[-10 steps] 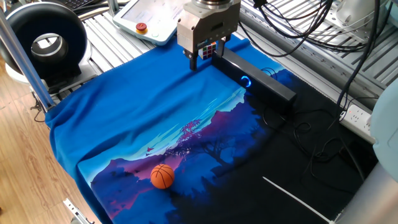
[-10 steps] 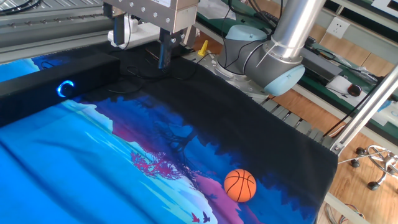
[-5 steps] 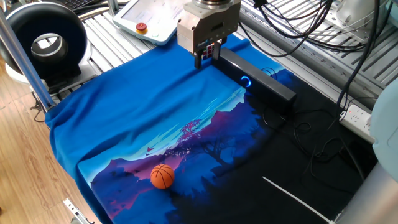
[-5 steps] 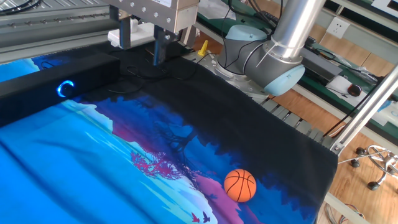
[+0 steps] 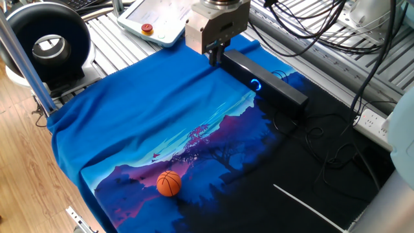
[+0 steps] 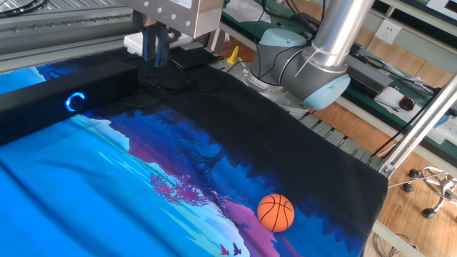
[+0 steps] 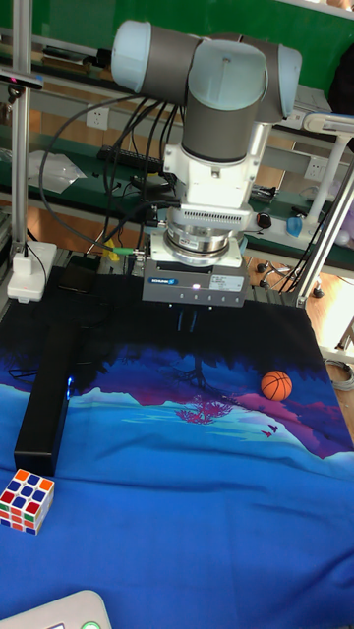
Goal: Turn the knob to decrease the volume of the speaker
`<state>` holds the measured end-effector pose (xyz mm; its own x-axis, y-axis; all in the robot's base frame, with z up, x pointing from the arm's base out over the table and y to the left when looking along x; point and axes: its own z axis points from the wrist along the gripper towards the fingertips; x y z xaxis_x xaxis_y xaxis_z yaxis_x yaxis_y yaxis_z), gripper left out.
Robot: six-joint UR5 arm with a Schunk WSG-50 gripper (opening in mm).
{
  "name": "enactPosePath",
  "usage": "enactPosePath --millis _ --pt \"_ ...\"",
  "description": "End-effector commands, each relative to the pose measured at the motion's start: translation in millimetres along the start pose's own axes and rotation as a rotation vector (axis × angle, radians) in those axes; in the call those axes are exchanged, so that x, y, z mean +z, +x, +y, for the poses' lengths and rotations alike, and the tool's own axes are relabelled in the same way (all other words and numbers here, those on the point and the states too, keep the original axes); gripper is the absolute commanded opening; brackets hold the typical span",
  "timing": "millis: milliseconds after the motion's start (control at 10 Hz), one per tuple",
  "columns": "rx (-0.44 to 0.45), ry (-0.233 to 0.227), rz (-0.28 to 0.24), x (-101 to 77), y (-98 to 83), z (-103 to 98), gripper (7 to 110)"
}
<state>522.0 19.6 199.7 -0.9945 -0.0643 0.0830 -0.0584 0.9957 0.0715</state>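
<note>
The speaker (image 5: 265, 81) is a long black bar lying on the blue printed cloth, also seen as speaker (image 6: 64, 84) and speaker (image 7: 44, 393). The knob (image 5: 256, 84) glows with a blue ring on its side, likewise knob (image 6: 75, 102) and knob (image 7: 71, 381). My gripper (image 5: 214, 57) hangs in the air beside one end of the bar, well away from the knob and touching nothing. In the other views, gripper (image 6: 155, 51) and gripper (image 7: 187, 320) show two fingers drawn close together with only a sliver between and nothing held.
An orange ball (image 5: 169, 183) rests near the cloth's front edge. A colourful puzzle cube (image 7: 26, 486) sits past the bar's end. A big black ring-shaped device (image 5: 48, 42) and a white pendant with a red button (image 5: 147, 28) stand behind. Loose cables (image 5: 323, 136) lie beside the bar.
The two fingers, wide apart a second ago, have come together. The gripper has shifted slightly toward the end of the speaker and now hides the cube in one fixed view.
</note>
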Motion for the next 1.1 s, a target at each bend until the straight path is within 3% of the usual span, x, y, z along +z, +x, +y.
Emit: enactPosePath --millis 0,700,1000 --pt "-0.019 0.028 -0.011 -1.3 -2.6 -7.5 7" --pt "-0.020 0.036 -0.021 -0.2 -4.7 -13.3 7" --pt "-0.018 0.015 -0.052 0.5 -12.6 -8.9 7"
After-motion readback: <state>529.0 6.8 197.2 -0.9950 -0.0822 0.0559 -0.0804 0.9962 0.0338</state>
